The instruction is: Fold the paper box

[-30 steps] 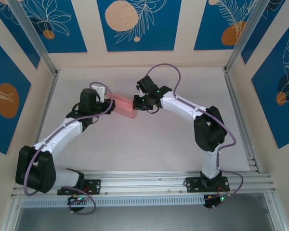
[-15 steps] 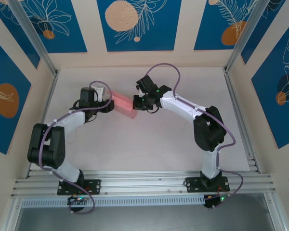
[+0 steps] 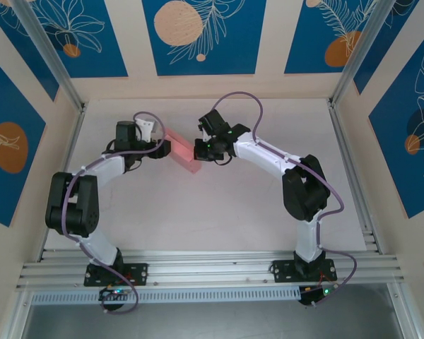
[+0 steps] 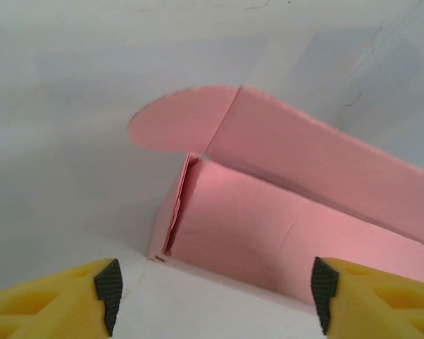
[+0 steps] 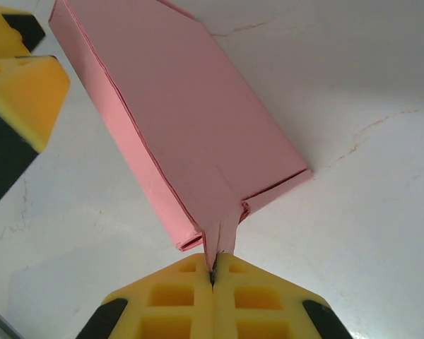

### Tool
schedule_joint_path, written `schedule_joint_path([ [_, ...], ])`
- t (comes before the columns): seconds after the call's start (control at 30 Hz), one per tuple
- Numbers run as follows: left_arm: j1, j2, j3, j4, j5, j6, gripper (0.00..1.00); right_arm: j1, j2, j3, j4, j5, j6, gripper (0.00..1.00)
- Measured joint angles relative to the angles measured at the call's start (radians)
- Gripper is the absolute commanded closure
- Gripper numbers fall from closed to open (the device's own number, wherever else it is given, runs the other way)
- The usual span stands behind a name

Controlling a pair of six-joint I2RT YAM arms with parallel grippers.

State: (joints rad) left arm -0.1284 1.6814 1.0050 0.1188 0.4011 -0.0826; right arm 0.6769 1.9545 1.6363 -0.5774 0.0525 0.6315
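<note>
Lying on the white table towards its far middle, the plain pink thin-card rectangular paper box has its long axis on a diagonal in the top view, one end pointing far-left and the other near-right. The right gripper meets the near-right end. Its yellow fingers are pressed together on a narrow pink tab that projects from that end, so the box runs away from it. The left gripper sits just beside the far-left end with its jaws spread and holding nothing, the box ahead of its black-tipped fingertips. The left wrist view adds the open end, where a rounded pink flap lies out over the table beside a long side panel. The right wrist view adds the layered card edges along one long side
</note>
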Motion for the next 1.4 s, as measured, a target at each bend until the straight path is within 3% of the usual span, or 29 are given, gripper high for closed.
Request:
schedule_joint_path([
  [0.17, 0.017, 0.01, 0.053, -0.007, 0.023, 0.015, 0.19, 0.0, 0.0, 0.0, -0.003, 0.0, 0.0, 0.97],
  [0.37, 0.044, 0.087, 0.147, -0.041, 0.083, 0.034, 0.2, 0.0, 0.002, 0.003, -0.006, 0.0, -0.001, 0.97],
  [0.53, 0.045, 0.151, 0.187, -0.06, 0.15, 0.034, 0.33, 0.0, 0.008, 0.013, -0.013, 0.0, -0.004, 0.97],
  [0.83, 0.045, 0.167, 0.168, -0.046, 0.242, -0.026, 0.46, 0.0, 0.008, 0.014, -0.015, 0.0, -0.014, 0.97],
  [1.2, 0.043, 0.138, 0.013, 0.158, 0.241, -0.219, 0.6, -0.016, 0.007, 0.019, -0.038, 0.001, -0.031, 0.97],
  [1.4, 0.005, 0.056, -0.064, 0.181, 0.141, -0.292, 0.62, -0.027, 0.003, 0.019, -0.047, 0.016, -0.034, 0.96],
])
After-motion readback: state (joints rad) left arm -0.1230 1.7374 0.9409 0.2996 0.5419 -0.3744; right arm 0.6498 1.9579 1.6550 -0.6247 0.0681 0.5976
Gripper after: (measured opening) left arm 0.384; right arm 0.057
